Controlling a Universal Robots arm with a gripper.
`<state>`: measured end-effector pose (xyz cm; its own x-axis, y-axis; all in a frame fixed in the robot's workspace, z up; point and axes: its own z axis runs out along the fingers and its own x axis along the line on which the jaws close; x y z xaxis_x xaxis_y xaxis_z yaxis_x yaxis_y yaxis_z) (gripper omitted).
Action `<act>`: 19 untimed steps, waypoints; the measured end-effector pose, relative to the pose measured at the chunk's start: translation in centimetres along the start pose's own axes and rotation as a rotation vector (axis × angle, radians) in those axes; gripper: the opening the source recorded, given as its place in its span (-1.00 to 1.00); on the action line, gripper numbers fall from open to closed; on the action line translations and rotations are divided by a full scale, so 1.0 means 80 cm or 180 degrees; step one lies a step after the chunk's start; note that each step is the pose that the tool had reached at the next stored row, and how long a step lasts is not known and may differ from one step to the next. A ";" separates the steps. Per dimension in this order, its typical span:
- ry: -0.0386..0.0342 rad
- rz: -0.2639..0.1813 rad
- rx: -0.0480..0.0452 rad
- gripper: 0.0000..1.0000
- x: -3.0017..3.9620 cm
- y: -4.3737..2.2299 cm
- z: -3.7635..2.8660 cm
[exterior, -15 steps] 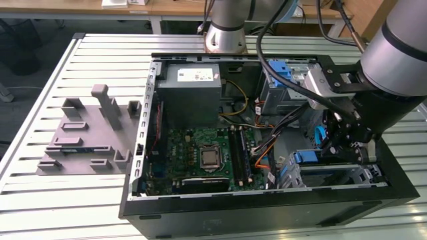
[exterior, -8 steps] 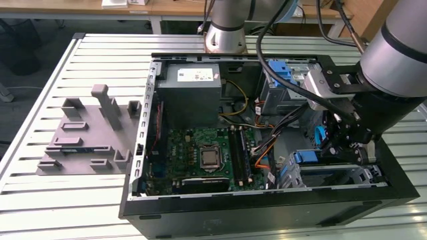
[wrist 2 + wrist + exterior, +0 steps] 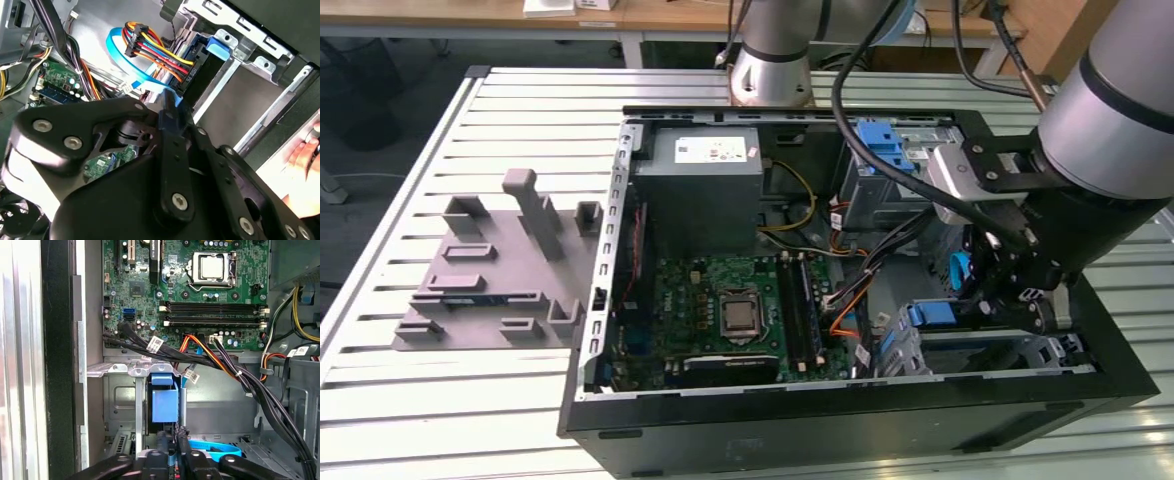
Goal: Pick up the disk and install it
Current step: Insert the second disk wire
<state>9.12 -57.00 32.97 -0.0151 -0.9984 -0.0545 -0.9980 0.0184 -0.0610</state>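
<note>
Slatted metal table [image 3: 507, 400] is seen carrying an open black computer case [image 3: 854, 425], with desks visible at the far side of the room. On the table at the exterior view's left, apart from the case, a grey stand [image 3: 494, 275] with upright posts is laid. Inside the case, a green motherboard [image 3: 720, 310] is mounted flat, and a grey power supply [image 3: 700, 175] is set beyond it. A drive bay with a blue bracket [image 3: 881, 150] is fitted at the far right corner of the case.

At the exterior view's right, the arm [image 3: 1107, 120] is lowered into the case, and the gripper [image 3: 1001, 290] is held at the near right corner, above the grey metal cage [image 3: 1001, 355]. The disk [image 3: 164, 402] is seen in the first wrist view as a blue end handle seated between the cage's upright metal rails, standing on edge inside the slot. In the exterior view its blue end [image 3: 937, 315] is seen at the cage's left side. In the first wrist view the gripper [image 3: 175, 452] is seen with its black fingers drawn close together just next to the blue handle; whether they are pinching it cannot be told.

In the second wrist view, the black linkage of the gripper [image 3: 172, 117] is seen against a blue part, with a bundle of coloured cables [image 3: 150, 47] and a flat blue cable [image 3: 127, 62] beyond it. A hand [image 3: 305, 155] is seen outside the case wall.
</note>
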 end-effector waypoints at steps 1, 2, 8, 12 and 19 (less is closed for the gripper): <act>0.0000 0.0000 0.0000 -0.54 0.0000 0.0000 0.0000; 0.0000 0.0000 0.0000 -0.54 0.0000 0.0000 0.0001; -0.0004 0.0000 0.0000 -0.51 0.0000 0.0000 -0.0005; -0.0003 0.0000 0.0000 -0.27 -0.0001 -0.0001 -0.0021; -0.0003 0.0000 0.0000 -0.27 -0.0006 -0.0007 -0.0107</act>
<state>9.12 -57.00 33.82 -0.0151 -0.9983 -0.0555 -0.9980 0.0185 -0.0610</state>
